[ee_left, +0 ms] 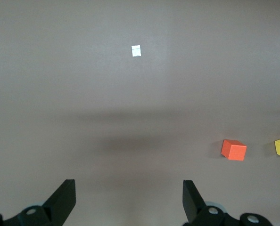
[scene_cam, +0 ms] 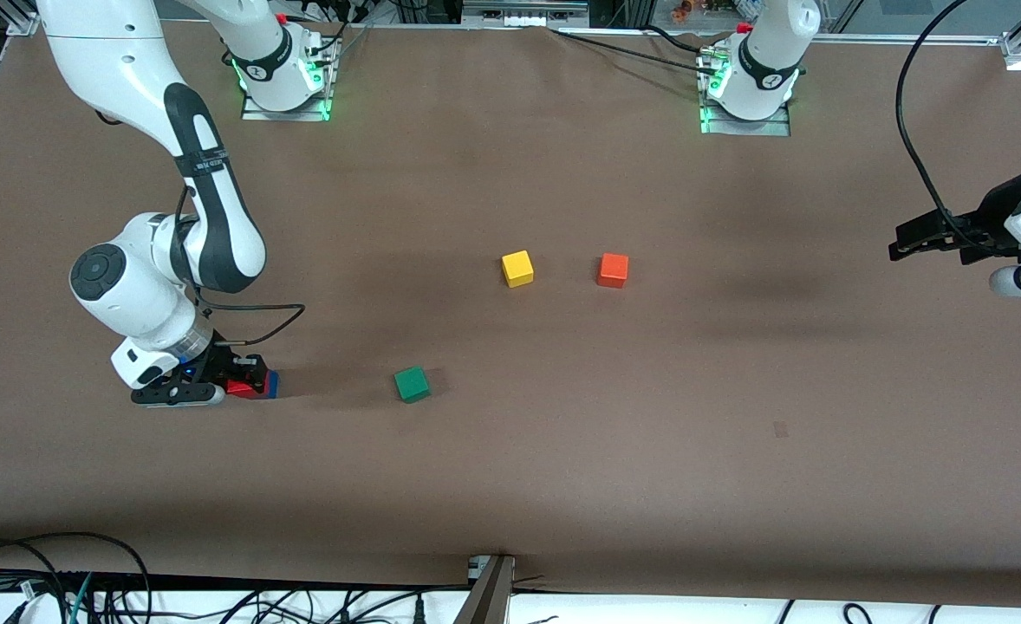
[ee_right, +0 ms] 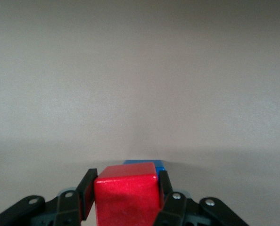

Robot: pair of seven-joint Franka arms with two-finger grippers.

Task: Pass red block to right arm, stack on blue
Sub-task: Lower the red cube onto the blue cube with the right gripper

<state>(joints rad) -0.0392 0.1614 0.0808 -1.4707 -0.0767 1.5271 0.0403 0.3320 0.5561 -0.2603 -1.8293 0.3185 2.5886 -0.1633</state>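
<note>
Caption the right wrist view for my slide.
Right gripper fingers clamp the red block over the blue cube.

We see the red block (ee_right: pixel 126 195), a small glossy cube, clamped btwn the right claw's (scene_cam: pixel 246 381) fingers, sitting over the blue block (ee_right: pixel 144 164) w/ blue edge peeking out, toward the right arm's end of the tabletop (scene_cam: pixel 562 433).

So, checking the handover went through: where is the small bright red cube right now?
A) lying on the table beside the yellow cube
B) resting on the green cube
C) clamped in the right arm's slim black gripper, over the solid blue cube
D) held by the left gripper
C: the right gripper is shut on the red cube directly over the blue cube; the left gripper is open and empty.
</note>
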